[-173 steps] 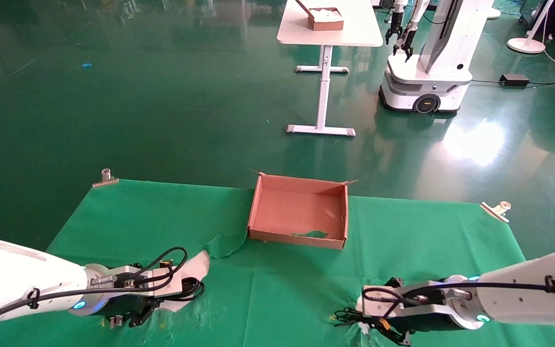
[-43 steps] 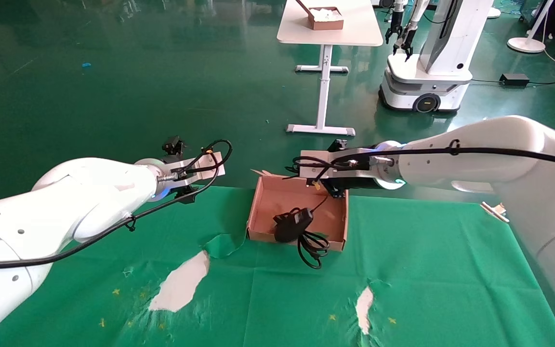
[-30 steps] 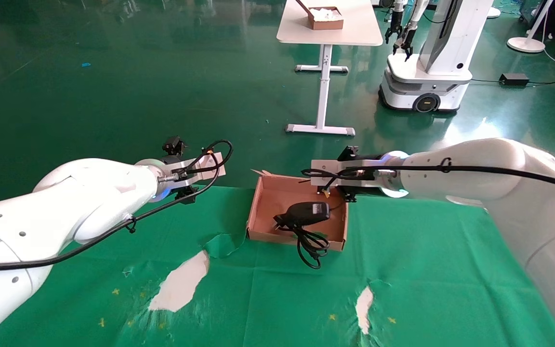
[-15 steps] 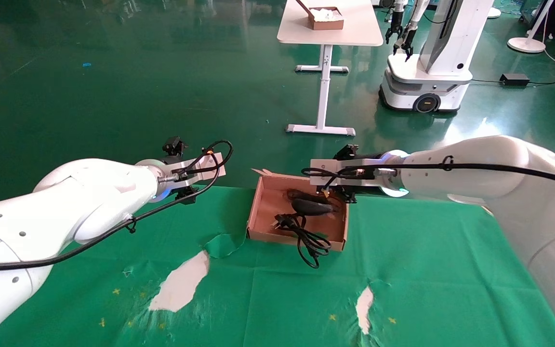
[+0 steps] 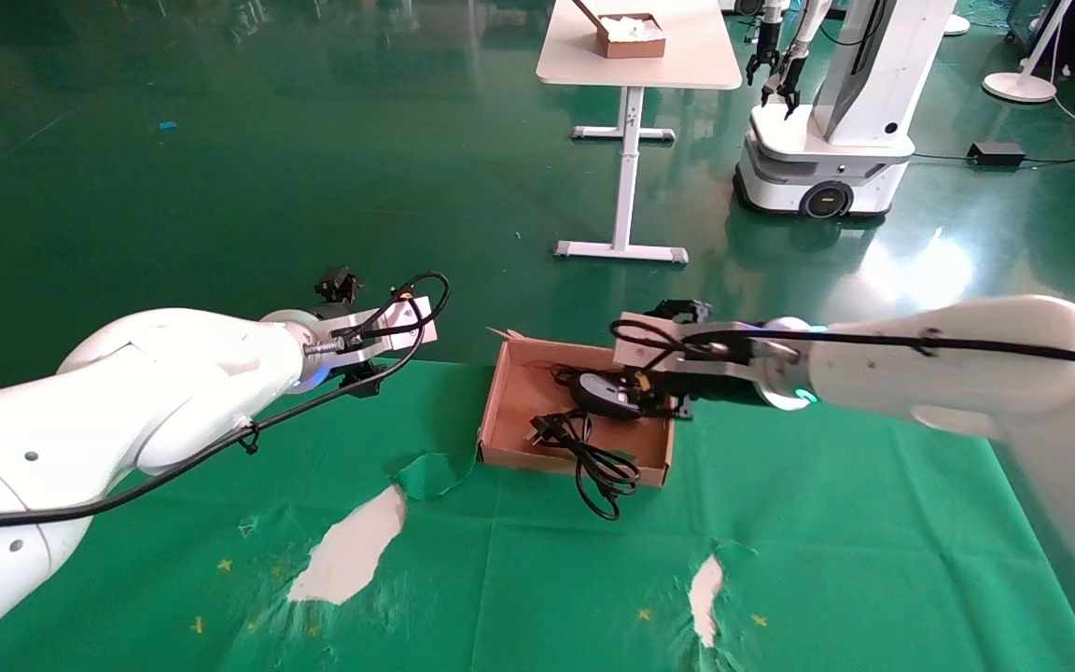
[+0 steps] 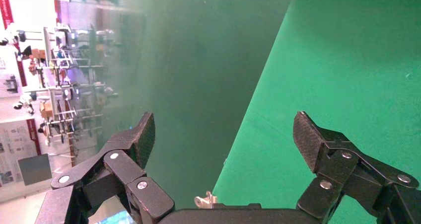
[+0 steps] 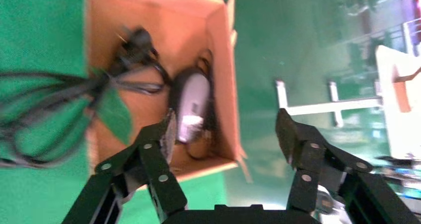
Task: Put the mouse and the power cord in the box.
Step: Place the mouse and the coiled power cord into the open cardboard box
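The shallow brown box [image 5: 493,415] sits at the far middle of the green cloth. Inside it lies the black mouse [image 5: 605,393] with its grey strip, near the far wall. The power cord's plug [image 5: 545,430] rests in the box, while its loops [image 5: 605,478] hang over the front wall onto the cloth. My right gripper [image 5: 661,401] hovers at the box's right wall, open and empty. The right wrist view shows the box [image 7: 164,28], the mouse [image 7: 191,102], the power cord [image 7: 136,40] and the open right gripper [image 7: 227,122]. My left gripper [image 5: 360,378] [image 6: 224,129] hangs open and empty over the cloth's far edge.
Torn white patches [image 5: 351,546] [image 5: 705,588] mark the cloth near the front. A metal clip [image 6: 206,200] holds the cloth's edge. Beyond the table, on the green floor, stand a white table [image 5: 635,65] with a smaller brown box [image 5: 631,37] and another robot [image 5: 827,121].
The mouse, hanging under my right gripper before, now lies in the box. The right gripper has let go, risen and moved forward. The left arm has risen, moved forward and opened its gripper.
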Available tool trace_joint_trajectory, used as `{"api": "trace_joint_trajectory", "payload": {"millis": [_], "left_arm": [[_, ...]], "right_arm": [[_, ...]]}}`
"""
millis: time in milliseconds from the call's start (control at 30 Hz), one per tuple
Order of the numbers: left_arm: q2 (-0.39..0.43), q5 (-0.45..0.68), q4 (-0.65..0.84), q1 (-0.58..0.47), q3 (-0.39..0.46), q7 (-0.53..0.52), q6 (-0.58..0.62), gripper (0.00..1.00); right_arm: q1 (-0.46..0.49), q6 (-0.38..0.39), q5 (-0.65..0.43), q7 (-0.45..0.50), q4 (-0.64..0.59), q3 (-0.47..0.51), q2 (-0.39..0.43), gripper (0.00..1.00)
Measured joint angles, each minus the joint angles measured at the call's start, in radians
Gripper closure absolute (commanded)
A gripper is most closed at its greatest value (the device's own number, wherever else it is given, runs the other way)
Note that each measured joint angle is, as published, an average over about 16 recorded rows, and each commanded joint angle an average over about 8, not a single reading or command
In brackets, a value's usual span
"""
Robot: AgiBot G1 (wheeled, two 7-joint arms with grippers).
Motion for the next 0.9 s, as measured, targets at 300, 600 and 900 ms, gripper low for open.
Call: {"api": "trace_joint_trajectory", "payload": {"millis": [300, 600, 900], "left_arm": [[-0.005, 0.005, -0.011, 0.003, -0.004, -0.01, 0.007, 0.0], [-0.053, -0.094, -0.065, 0.051, -0.091, 0.035, 0.078, 0.0], [-0.154, -0.31, -0.173, 0.15, -0.274, 0.14, 0.223, 0.0]], "right_arm": [[-0.096, -0.114, 0.182, 0.058, 0.13, 0.071, 0.111, 0.0], [-0.192, -0.228, 0.364, 0.116, 0.262, 0.143, 0.222, 0.0], [-0.289, -0.343, 0.548, 0.174, 0.394, 0.215, 0.334, 0.0]]}}
